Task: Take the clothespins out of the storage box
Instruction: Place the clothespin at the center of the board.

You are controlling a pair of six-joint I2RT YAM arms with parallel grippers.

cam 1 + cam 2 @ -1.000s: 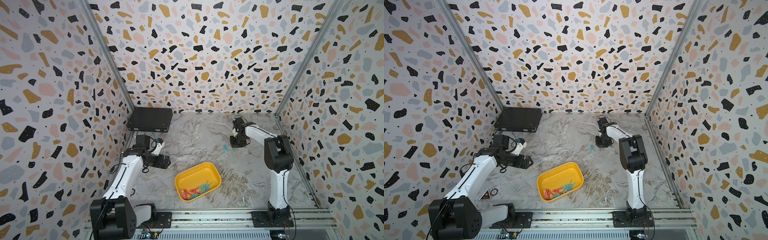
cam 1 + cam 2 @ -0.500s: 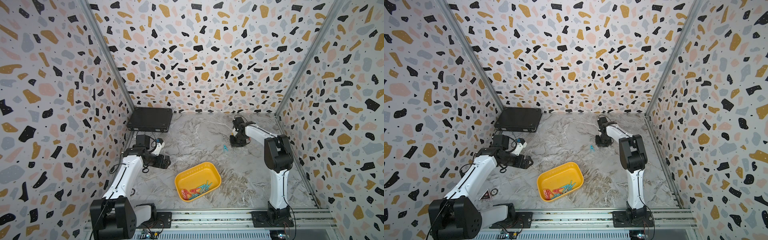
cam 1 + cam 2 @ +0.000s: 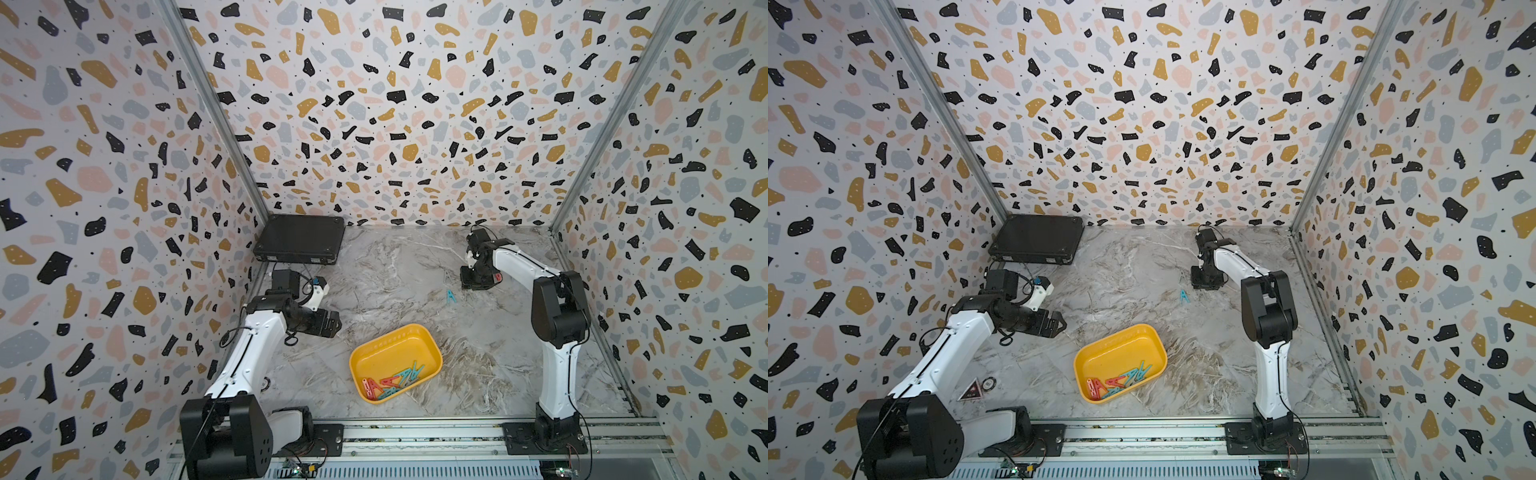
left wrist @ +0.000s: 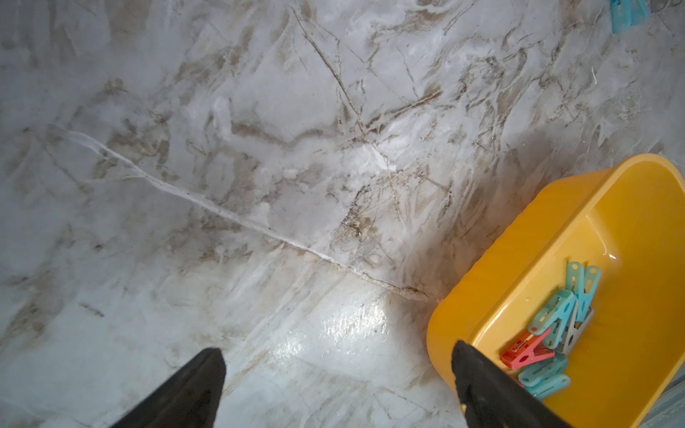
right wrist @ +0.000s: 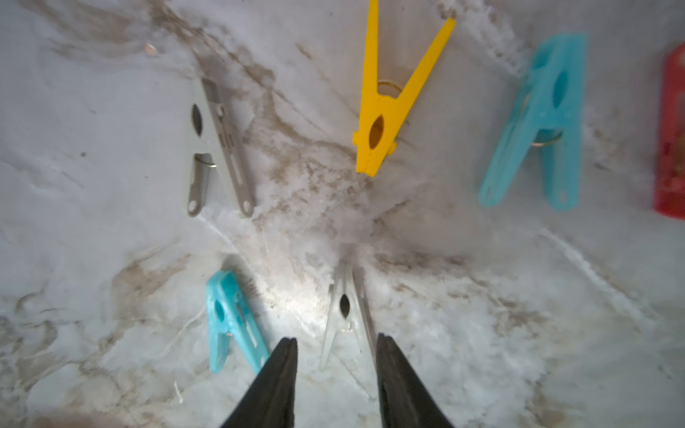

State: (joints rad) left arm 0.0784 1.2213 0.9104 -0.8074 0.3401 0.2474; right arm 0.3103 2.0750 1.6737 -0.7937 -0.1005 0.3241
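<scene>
Right arm bent high at the elbow, forearm sloping down toward the back right of the grey marbled tabletop (image 3: 395, 274), right gripper (image 3: 473, 283) low over it. Slightly parted, black fingers (image 5: 274, 381) flanking a pale grey plastic clothespin (image 5: 346, 307) lying flat; not clamped. Left arm stretched forward, left gripper (image 4: 337, 348) spread wide and empty above bare marble, apart from the shallow yellow plastic storage box (image 3: 388, 334) at front centre. Open floor all around the box; flat black hard case (image 3: 299, 243) in the back left corner. Heap of teal, red and grey clothespins (image 3: 392, 380) in the box's near end. In the right wrist view: yellow peg (image 5: 389, 111), grey peg (image 5: 217, 148), two teal pegs (image 5: 537, 122) (image 5: 230, 318), red peg (image 5: 671, 140) at the frame edge. In both top views one teal peg (image 3: 1184, 296) beside the right gripper.
</scene>
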